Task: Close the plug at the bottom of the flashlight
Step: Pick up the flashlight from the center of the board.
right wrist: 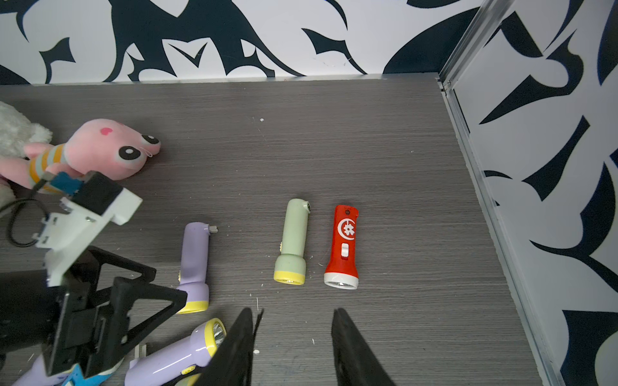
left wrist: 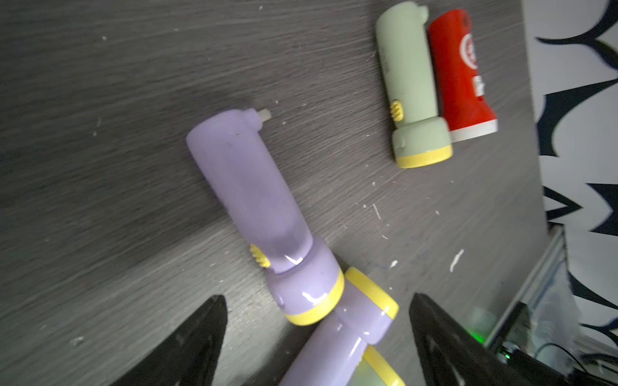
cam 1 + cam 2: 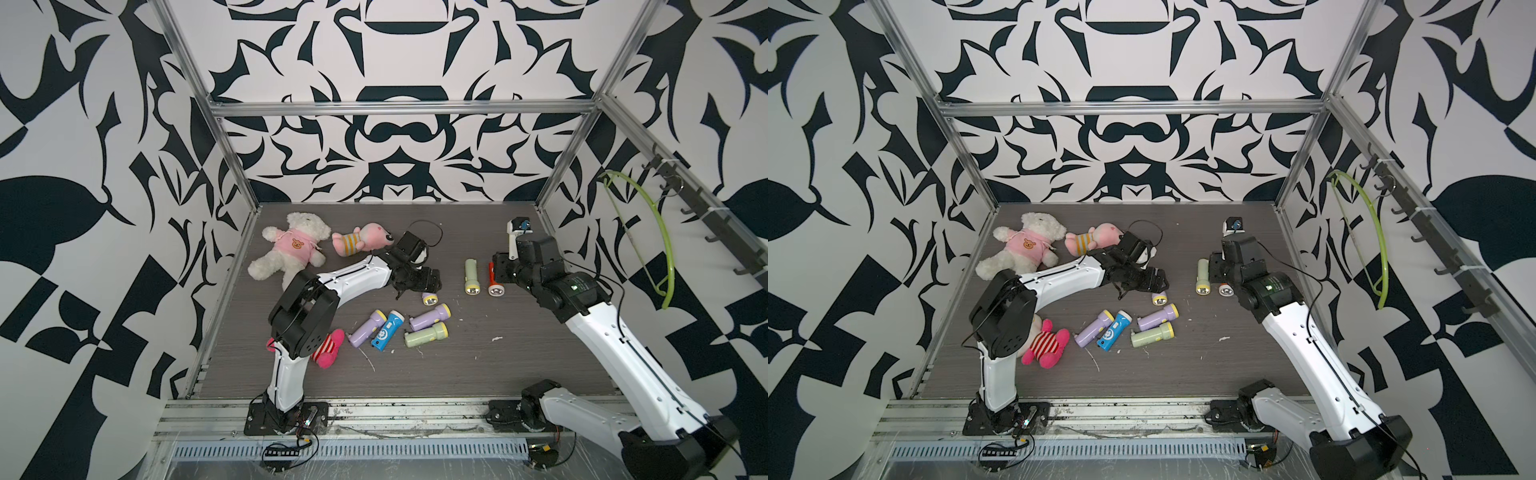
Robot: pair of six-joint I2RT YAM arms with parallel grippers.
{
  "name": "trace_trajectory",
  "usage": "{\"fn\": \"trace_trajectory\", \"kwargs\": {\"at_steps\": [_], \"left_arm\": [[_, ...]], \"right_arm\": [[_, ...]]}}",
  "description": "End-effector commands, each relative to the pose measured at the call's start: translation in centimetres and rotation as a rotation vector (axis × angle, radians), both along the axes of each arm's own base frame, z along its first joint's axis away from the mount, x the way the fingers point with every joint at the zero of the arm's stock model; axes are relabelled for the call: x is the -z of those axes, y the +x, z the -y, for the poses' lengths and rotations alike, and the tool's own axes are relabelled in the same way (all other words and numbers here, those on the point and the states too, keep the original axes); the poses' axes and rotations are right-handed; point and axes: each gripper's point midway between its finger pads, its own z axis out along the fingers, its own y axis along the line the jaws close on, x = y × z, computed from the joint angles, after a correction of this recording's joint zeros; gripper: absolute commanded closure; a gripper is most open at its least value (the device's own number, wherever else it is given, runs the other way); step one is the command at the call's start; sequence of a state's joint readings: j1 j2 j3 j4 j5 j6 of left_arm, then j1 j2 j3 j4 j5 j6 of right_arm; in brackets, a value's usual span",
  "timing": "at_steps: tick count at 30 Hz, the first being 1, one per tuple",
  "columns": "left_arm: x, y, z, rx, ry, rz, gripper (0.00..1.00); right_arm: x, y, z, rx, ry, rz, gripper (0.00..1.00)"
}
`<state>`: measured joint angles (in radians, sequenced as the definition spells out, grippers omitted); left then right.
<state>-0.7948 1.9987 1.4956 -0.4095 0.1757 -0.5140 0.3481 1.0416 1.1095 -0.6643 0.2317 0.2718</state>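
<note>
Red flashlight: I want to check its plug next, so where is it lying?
The red flashlight lies on the table's right half, just right of the pale green flashlight; the right wrist view shows it whole.

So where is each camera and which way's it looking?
Top views: high in front, looking down at the table; left arm and right arm show.
Left wrist: on the left arm, looking down at the purple flashlight; open left gripper shows.
Right wrist: on the right arm, facing the back wall over the green flashlight and red flashlight; right gripper shows.
Shared: both wrist views see those flashlights.
</note>
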Motion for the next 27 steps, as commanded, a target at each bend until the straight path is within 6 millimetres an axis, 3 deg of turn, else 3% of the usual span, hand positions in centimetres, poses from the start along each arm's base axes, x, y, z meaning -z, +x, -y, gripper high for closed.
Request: {"fn": "trace_trajectory", "kwargs": {"at_steps": [1, 13, 27], "left_arm": [[0.8, 0.7, -1.1, -0.024, 0.137, 0.035, 0.1], [3.1, 2.6, -0.3, -0.064, 0.232, 0.042, 0.11], [5.2, 3.5, 0.6, -0.058, 0.28, 0.033, 0.14]], "right_arm": [[-0.4, 0.3, 0.2, 0.016, 0.011, 0.015, 0.59], [-0.4, 0.3, 0.4, 0.028, 0.005, 0.014, 0.59], [0.1, 0.5, 0.4, 0.036, 0.007, -0.002, 0.58]]}}
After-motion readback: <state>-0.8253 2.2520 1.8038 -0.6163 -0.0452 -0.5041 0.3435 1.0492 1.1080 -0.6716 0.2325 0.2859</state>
